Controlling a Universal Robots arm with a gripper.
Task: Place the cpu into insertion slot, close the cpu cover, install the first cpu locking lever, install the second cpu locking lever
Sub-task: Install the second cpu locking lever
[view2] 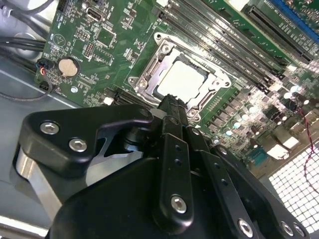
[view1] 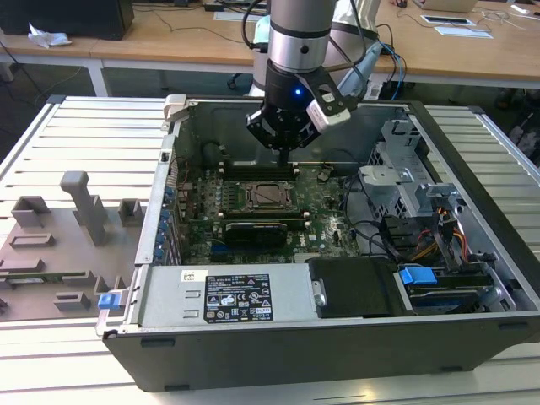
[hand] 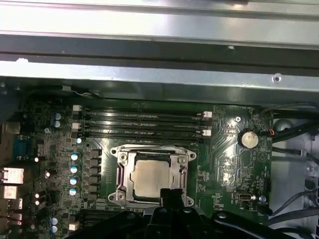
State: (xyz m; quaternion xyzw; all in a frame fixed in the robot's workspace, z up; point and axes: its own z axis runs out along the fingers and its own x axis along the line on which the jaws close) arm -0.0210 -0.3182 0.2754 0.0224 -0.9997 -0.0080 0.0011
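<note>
Overhead, the black claw point(view1: 283, 150) is hanging inside an open computer case point(view1: 337, 337), pointing down at the green motherboard point(view1: 198, 215). In both wrist views its two fingers are pressing together into one narrow tip, with nothing between them. In the second wrist view the claw point(view2: 172, 107) tip is sitting just at the edge of the insertion slot point(view2: 149, 74), and in the first wrist view the claw point(hand: 171, 191) tip is likewise meeting the socket's near rim; whether it is actually touching the metal cannot be told.

Just beyond the tip, the cpu point(view2: 182, 79) is lying flat in the socket, its pale metal top facing up. In the first wrist view the cpu point(hand: 151, 178) is sitting squarely within the insertion slot point(hand: 122, 174). The cpu cover point(hand: 149, 155) is lying down around the chip as a silver frame, with the chip showing through its square opening. In the second wrist view the cpu cover point(view2: 164, 57) is framing the chip in the same way.

Past the socket, long black memory slots point(hand: 142, 122) are running side by side. A round coin battery point(hand: 247, 139) is sitting farther off on the board.

In the exterior view the case is resting on a slatted metal surface point(view1: 93, 139), with grey plastic fixtures point(view1: 84, 207) lying well away from the claw.
</note>
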